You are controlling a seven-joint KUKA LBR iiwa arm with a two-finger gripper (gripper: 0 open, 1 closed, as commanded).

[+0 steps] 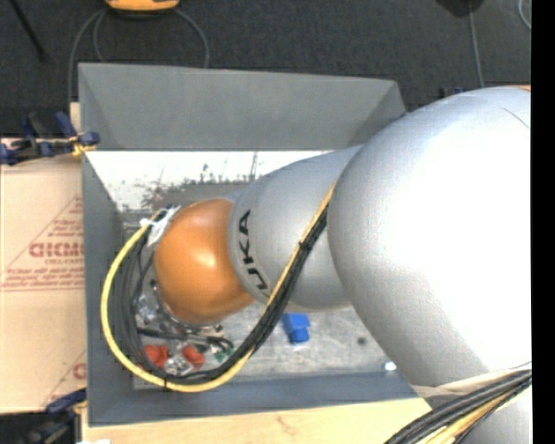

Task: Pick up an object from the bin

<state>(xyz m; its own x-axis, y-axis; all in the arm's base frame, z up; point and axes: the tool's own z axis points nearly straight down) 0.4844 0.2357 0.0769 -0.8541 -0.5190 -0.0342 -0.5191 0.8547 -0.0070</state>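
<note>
Camera view looked down on the silver arm [416, 248], which came in from the right and covered most of the right half of the bin [236, 109]. The bin was grey metal, with its far wall bare and a scuffed, speckled floor showing at the back and along the near side. At the arm's wrist sat a round orange cover [199, 262], over the left part of the bin. A yellow cable [116, 276] looped out from the wrist toward the left wall, curved along the near wall and ran back up the arm. Under the cover the gripper [166, 336] pointed down into the near left corner, among dark wires and metal parts. The cover and wiring hid it, so I could not tell whether it was spread or closed, nor whether it pinched anything. A small blue block [297, 328] lay on the floor near the near wall, just right of the cable loop and apart from the gripper. 2 small red pieces [155, 352] lay side by side in the near left corner, right at the gripper's tip and inside the cable loop.
</note>
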